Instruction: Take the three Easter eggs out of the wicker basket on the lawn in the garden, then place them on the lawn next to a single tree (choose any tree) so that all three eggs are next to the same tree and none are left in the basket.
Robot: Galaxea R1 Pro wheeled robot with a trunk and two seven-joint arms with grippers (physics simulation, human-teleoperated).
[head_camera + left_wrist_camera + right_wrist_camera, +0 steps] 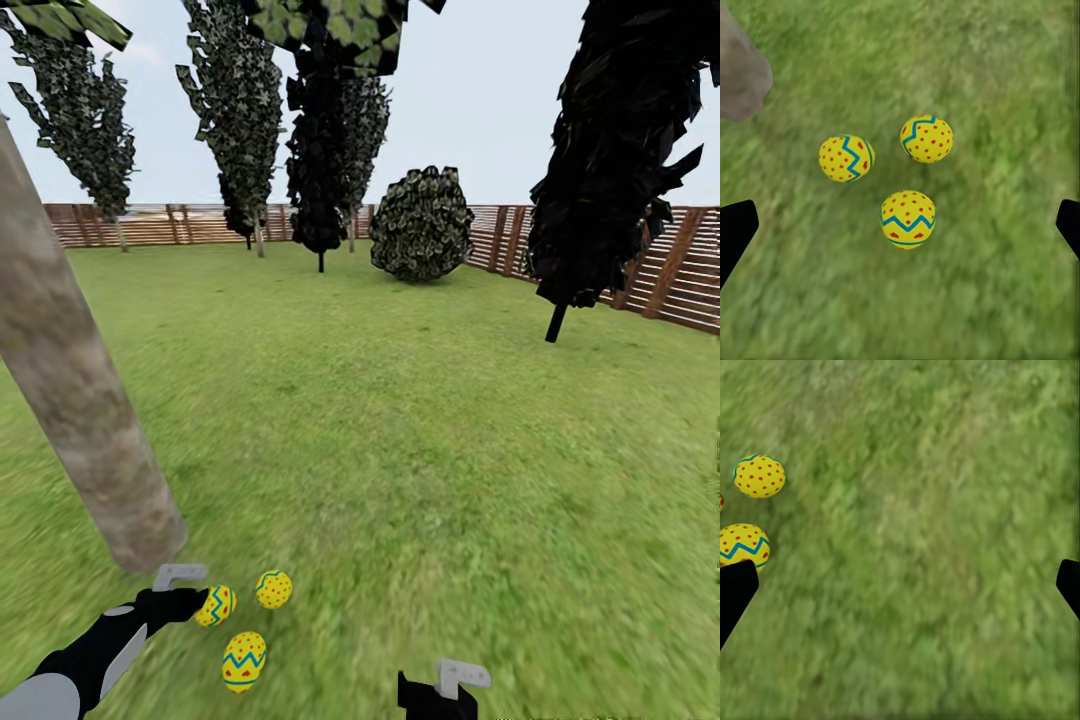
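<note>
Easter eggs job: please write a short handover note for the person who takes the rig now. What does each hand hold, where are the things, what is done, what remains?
Left hand: open, empty, above the eggs.
Right hand: open, empty, over bare lawn.
Three Easter eggs: all lie on the grass in a close group, apart from each other, beside the base of the grey-tan tree trunk.
Done: by these views, all three eggs are placed next to the same tree.
Left: probably nothing; confirm that the eggs stay still.
</note>
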